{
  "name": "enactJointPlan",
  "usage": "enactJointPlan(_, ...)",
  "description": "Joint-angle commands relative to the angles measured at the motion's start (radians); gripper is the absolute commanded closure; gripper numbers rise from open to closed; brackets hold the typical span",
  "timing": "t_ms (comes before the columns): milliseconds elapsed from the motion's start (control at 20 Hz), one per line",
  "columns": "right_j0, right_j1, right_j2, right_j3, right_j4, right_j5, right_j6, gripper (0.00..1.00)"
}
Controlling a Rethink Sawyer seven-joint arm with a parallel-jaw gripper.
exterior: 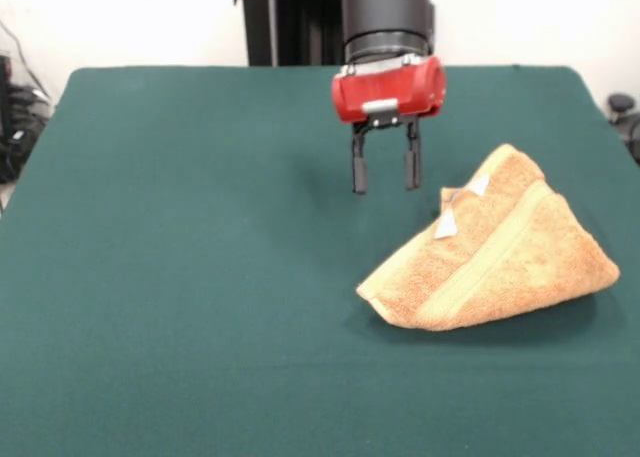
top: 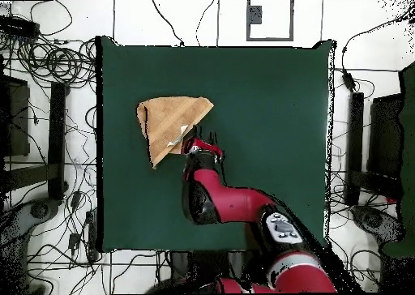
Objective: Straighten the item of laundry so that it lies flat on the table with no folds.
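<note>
now | towel (exterior: pixel 500 252) folded triangular, band diagonal | gripper (exterior: pixel 384 170) parted, beside

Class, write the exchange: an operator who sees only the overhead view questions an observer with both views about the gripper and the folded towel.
Operator: From above, the gripper overlaps the towel's edge. Is it holding the cloth?
Observer: No. The front view shows the gripper open and empty, beside the towel and not touching it.
Operator: Is it down on the table?
Observer: No. Its fingertips appear to hang above the table.
</note>
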Motion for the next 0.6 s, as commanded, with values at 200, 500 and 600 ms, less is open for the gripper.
enactJointPlan(200, -0.199, 0.187, 0.386, -0.054, -0.1, 0.093, 0.295, 0.0)
enactJointPlan(500, -0.28, 0.226, 0.481, -0.037, -0.122, 0.116, 0.256, 0.0)
enactJointPlan(600, -0.305, 0.239, 0.51, -0.031, -0.131, 0.122, 0.25, 0.0)
